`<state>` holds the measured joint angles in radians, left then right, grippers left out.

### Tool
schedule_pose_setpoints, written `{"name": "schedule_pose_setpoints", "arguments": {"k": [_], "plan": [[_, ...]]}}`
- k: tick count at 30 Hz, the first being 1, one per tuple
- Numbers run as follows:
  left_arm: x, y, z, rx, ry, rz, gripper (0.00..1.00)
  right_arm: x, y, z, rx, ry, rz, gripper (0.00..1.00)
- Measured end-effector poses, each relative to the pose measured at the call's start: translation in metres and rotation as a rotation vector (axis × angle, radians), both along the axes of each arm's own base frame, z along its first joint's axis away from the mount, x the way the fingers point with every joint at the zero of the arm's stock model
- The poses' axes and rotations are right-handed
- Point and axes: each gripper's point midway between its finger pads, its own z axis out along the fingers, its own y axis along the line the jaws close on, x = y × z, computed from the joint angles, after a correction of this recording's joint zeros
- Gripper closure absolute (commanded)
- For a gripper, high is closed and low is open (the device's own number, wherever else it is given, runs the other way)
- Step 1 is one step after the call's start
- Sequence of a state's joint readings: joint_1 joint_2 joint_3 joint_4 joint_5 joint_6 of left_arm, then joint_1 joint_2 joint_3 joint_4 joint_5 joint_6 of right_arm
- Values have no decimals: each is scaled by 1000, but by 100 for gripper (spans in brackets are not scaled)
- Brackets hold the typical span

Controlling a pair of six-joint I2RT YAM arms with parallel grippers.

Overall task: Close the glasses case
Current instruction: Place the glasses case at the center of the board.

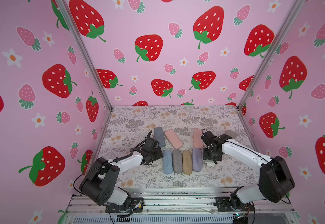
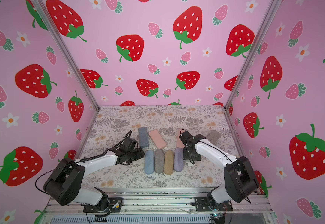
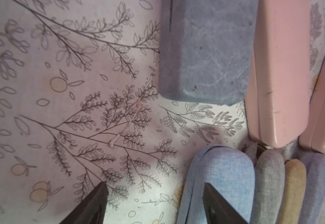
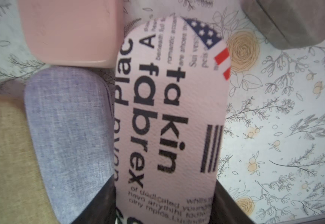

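Fingers of my right gripper clamp the printed case, just beside the lilac case. My left gripper hangs wide beside the light blue case.

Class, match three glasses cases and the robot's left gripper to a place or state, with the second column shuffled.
1. light blue case
2. tan case
3. printed case
4. left gripper

A. held by the right gripper
B. open, empty
C. front row, outermost on the robot's left
D. between grey case and lilac case

Pairs: 1-C, 2-D, 3-A, 4-B
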<state>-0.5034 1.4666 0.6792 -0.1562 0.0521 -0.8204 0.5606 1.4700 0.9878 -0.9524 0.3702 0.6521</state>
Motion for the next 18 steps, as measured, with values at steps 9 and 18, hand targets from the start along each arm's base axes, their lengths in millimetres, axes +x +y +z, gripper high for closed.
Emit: {"name": "schedule_pose_setpoints", "arguments": {"k": [9,18], "plan": [[-4,3,-1,20,12,8,22,-12,-6,-22,-6,21,-22,52],[-7,6,-1,31,24,14,23,-15,3,-38,59,27,-22,49]]}}
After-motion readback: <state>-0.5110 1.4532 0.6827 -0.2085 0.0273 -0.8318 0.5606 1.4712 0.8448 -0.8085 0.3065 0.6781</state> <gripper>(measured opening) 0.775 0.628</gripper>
